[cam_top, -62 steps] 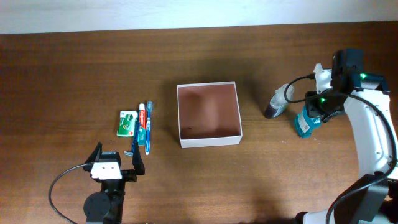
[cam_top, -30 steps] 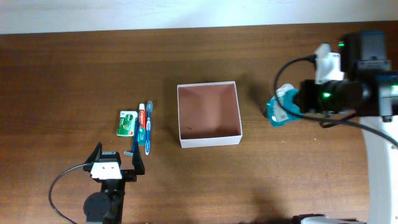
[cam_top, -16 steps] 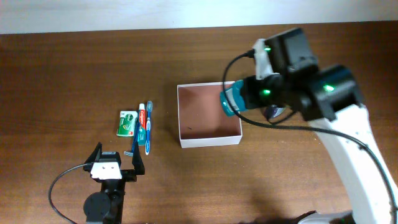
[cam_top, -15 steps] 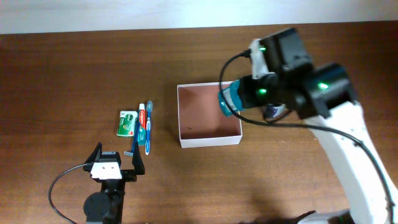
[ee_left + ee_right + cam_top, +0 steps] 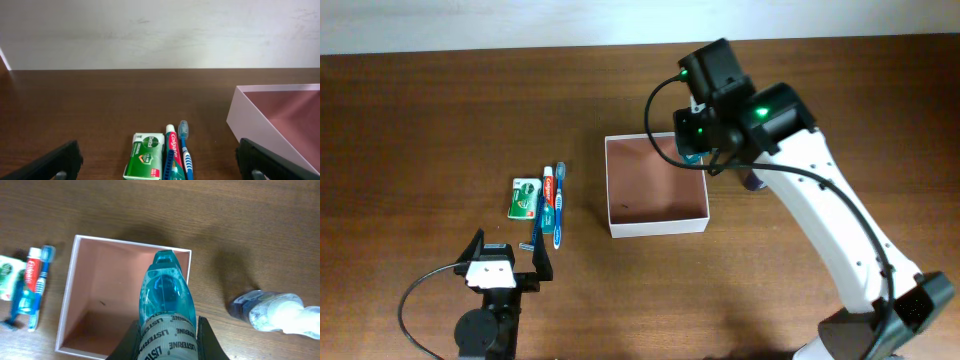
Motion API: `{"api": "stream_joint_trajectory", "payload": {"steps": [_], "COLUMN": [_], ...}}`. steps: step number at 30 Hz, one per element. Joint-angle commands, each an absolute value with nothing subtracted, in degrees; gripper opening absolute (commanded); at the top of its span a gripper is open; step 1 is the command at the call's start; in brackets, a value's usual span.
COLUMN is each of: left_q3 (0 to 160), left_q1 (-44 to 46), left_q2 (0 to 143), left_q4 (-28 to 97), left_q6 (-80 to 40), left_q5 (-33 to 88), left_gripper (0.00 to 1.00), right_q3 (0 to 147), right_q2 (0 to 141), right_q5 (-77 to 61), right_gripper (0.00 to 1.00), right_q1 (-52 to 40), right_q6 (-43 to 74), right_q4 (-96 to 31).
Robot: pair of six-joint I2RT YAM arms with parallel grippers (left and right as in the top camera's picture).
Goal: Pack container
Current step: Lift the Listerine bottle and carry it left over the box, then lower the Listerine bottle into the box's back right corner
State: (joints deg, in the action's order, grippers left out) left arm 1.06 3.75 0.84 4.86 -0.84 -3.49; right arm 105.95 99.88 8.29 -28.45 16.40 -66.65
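While the right gripper point(image 5: 167, 341) clamps a teal mouthwash bottle point(image 5: 164, 297) over the two-o'clock corner of the container point(image 5: 658, 227), the left gripper point(image 5: 508, 252) sits open at eight o'clock.

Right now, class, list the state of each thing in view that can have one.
Container: open-topped, empty.
Mouthwash bottle: capped, held over the container.
Right gripper: shut on the mouthwash bottle.
Left gripper: open, empty.
Spray bottle: standing on the table.
Toothpaste: capped, lying flat.
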Motion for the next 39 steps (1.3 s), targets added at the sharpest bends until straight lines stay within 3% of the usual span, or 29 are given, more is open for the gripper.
{"api": "stream_joint_trajectory", "payload": {"steps": [1,39], "left_q3": [0.71,0.71], "left_q1": [3.97,3.97], "left_q2": [0.36,0.36], "left_q4": [4.71,4.71], "left_q6": [-0.36,-0.36], "left_q5": [-4.12,-4.12], "left_gripper": [0.99,0.99], "right_q3": [107.7,106.89], "right_q2": [101.58,110.1], "right_q5": [12.71,12.75], "right_gripper": [0.04,0.05], "right_q1": [-30.44,-27.29], "right_q6": [17.26,19.97], "right_q4": [-65.34,-61.17]}}
